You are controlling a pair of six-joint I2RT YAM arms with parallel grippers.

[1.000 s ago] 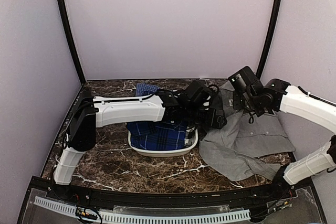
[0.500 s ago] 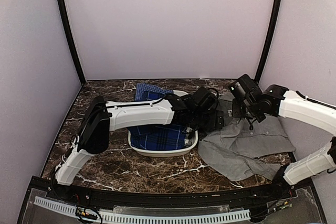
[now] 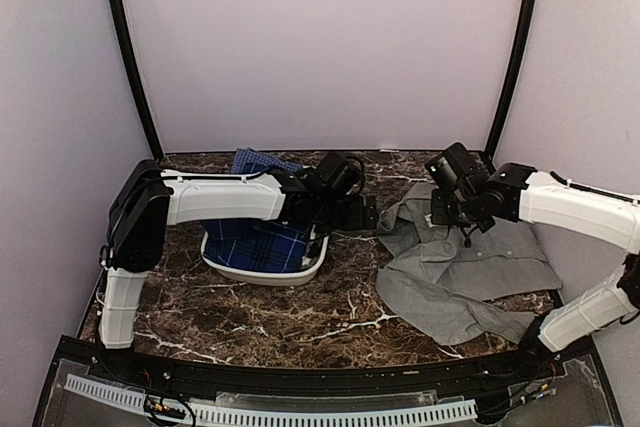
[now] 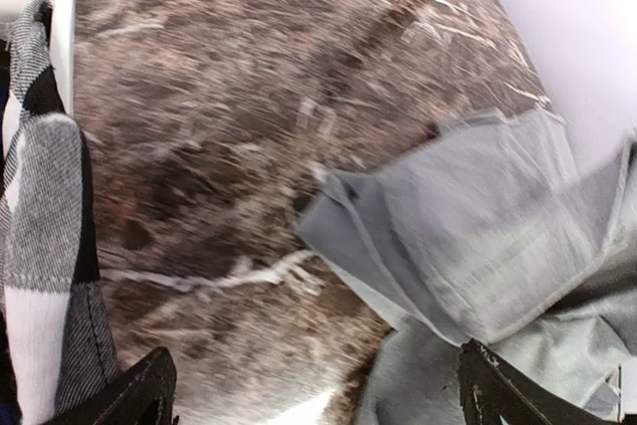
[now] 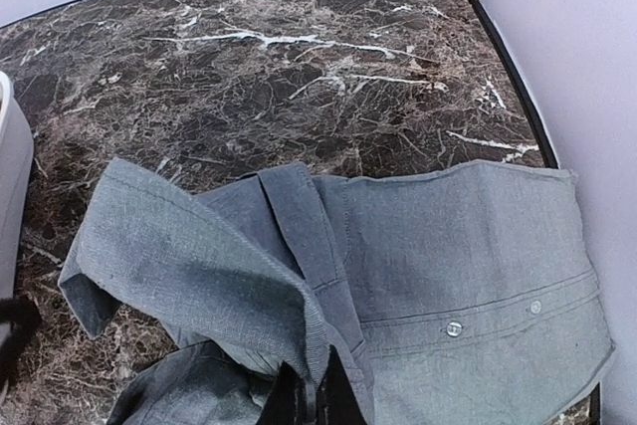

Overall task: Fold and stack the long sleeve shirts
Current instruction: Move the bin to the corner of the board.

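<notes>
left wrist view: blurred | plaid shirt [image 3: 255,247]: partly under left arm [image 3: 225,197] | right claw [image 5: 307,400], grey shirt [image 5: 448,246]: cut at bottom edge

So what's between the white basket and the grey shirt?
Bare marble table separates the basket from the grey shirt in the left wrist view; from the top, the open left hand hangs over that gap.

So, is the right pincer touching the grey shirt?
Touching: the right wrist view shows the right pincer shut on a fold of the plain grey cloth shirt.
</notes>
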